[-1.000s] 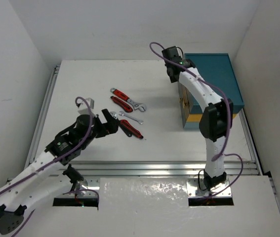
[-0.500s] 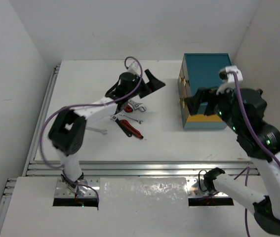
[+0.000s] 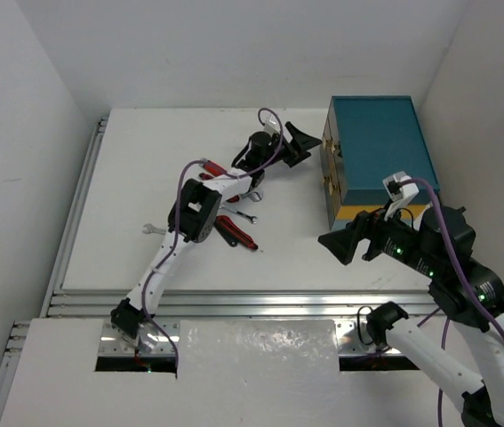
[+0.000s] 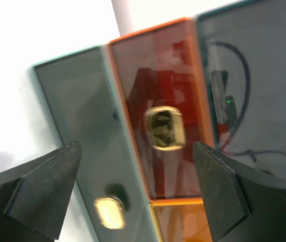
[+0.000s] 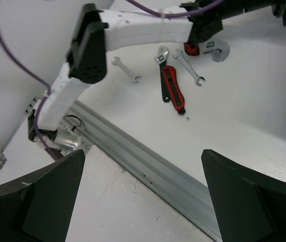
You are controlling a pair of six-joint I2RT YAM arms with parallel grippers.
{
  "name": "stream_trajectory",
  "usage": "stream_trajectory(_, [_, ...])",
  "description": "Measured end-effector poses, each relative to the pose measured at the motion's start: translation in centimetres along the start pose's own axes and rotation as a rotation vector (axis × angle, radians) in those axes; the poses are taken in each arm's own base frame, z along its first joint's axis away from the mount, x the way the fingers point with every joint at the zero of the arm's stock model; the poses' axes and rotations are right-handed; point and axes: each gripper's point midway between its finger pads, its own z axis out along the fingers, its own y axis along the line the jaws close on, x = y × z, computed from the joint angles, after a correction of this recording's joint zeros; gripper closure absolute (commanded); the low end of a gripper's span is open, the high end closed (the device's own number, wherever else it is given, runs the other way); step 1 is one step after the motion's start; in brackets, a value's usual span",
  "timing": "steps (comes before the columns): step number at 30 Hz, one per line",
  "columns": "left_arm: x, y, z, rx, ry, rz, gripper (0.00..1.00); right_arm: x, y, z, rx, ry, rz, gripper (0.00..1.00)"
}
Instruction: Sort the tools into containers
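The teal box with a yellow lower band stands at the table's right; its drawers look shut. My left gripper is open and empty, close to the box's front. In the left wrist view the gripper faces that front with one brass latch between the fingers and another lower left. My right gripper is open and empty, raised before the box. Red-and-black wrenches and thin spanners lie mid-table. The right wrist view, with its gripper, shows a wrench and a spanner.
One silver spanner lies apart to the left of the pile. An aluminium rail runs along the table's near edge, also in the right wrist view. White walls close in on three sides. My left arm stretches over the tools.
My left gripper has moved right, up to the box's front. My right gripper has drawn back from the box toward the near edge and now points left over the table.
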Motion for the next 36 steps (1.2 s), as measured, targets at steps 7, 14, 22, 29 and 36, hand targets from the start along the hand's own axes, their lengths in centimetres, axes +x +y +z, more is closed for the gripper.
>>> stream_trajectory(7, [-0.1, 0.8, 1.6, 0.067, -0.02, -0.067, 0.17, 0.0, 1.3, -1.1, -0.063, -0.009, -0.007, 0.01])
stream_trajectory(14, [-0.3, -1.5, 2.1, 0.118, -0.05, -0.081, 0.31, 0.6, 1.5, -1.4, -0.074, 0.009, -0.003, 0.01])
stream_trajectory(22, [0.8, -3.0, 3.0, 0.134, -0.072, -0.106, 0.64, 0.8, 1.6, -1.7, -0.08, 0.01, -0.005, 0.01])
stream_trajectory(29, [0.9, -1.8, 3.1, 0.117, -0.087, -0.14, 0.93, 1.1, 1.9, -2.2, -0.094, 0.013, -0.006, 0.01])
stream_trajectory(36, [0.0, -1.1, 1.9, 0.096, -0.117, -0.147, 0.99, 1.0, 1.9, -2.3, -0.095, 0.009, -0.011, 0.01])
